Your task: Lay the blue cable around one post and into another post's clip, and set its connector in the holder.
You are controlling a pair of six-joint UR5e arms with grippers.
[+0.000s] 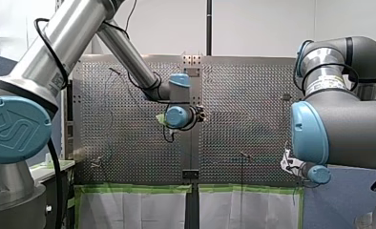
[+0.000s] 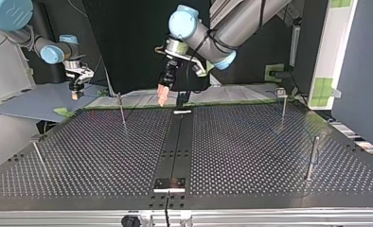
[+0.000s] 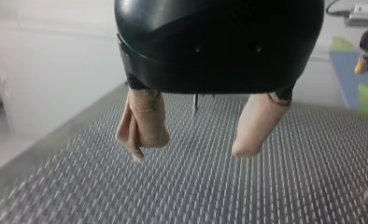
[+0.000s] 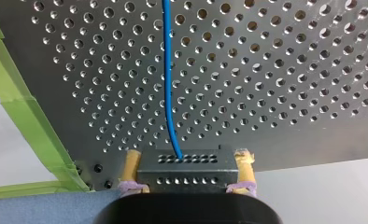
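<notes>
In the right wrist view my right gripper (image 4: 187, 182) is shut on the dark perforated connector (image 4: 187, 168), its yellow fingers (image 4: 131, 165) pressed against both sides. The blue cable (image 4: 167, 74) runs from the connector straight ahead over the perforated plate (image 4: 289, 60). In the top view my right gripper (image 2: 74, 93) hangs at the left, beyond the table's far edge. My left gripper (image 2: 164, 97) hovers above the table's far middle. In its wrist view my left gripper (image 3: 191, 149) is open, beige pads (image 3: 142, 123) wide apart with nothing between them.
Thin metal posts stand on the table: one at the far left (image 2: 122, 109), one at the far right (image 2: 283, 101), one near right (image 2: 312, 158), one near left (image 2: 38, 153). A small metal plate (image 2: 170, 184) sits on the dark centre strip near the front edge. Green tape (image 4: 28, 121) lines the plate's edge.
</notes>
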